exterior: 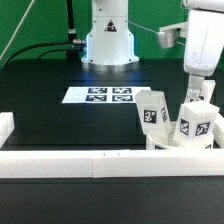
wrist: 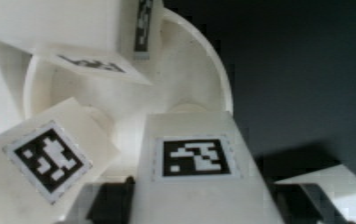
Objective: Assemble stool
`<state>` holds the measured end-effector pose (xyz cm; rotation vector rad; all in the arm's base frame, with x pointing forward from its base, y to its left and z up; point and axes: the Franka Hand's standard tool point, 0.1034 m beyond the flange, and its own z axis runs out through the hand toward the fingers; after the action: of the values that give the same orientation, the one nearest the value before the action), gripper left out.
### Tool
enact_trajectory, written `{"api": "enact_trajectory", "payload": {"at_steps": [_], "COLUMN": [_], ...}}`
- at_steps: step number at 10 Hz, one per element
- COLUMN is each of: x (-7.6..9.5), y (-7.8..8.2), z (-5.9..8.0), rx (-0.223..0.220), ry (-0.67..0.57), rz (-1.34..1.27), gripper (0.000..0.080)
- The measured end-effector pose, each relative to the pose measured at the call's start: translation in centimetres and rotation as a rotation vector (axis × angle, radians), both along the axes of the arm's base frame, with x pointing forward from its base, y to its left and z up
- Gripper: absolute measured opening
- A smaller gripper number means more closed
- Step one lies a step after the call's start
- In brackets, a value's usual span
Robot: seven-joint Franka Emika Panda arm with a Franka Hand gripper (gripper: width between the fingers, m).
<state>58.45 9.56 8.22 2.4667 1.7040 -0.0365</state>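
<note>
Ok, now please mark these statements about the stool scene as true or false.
1. The marker board lies flat on the table. True.
2. The end effector hangs over the marker board. False: it is down at a tagged leg, on the exterior view's right.
3. A second leg also shows a black-and-white tag. True.
4. The table is white. False: it is black.
</note>
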Motion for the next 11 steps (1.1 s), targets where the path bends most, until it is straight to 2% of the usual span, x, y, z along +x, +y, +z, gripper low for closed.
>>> {"api": "enact_trajectory", "payload": {"at_steps": [2, 4, 6, 7, 11], "x": [0.5, 1.3, 1.7, 2.0, 2.2], "y": [0.3, 0.2, 0.3, 0.4, 0.7], "z": [0.1, 0.0, 0.0, 0.0, 0.0], "rx": [0.008, 0.014, 0.042, 0.058, 0.072], "ry": [-0.006, -0.002, -0.006, -0.018, -0.065], "rz": [-0.152, -0.431, -0.705, -0.770, -0.963], "gripper": [0.0337, 0.0337, 0.0337, 0.0337, 0.0337]}}
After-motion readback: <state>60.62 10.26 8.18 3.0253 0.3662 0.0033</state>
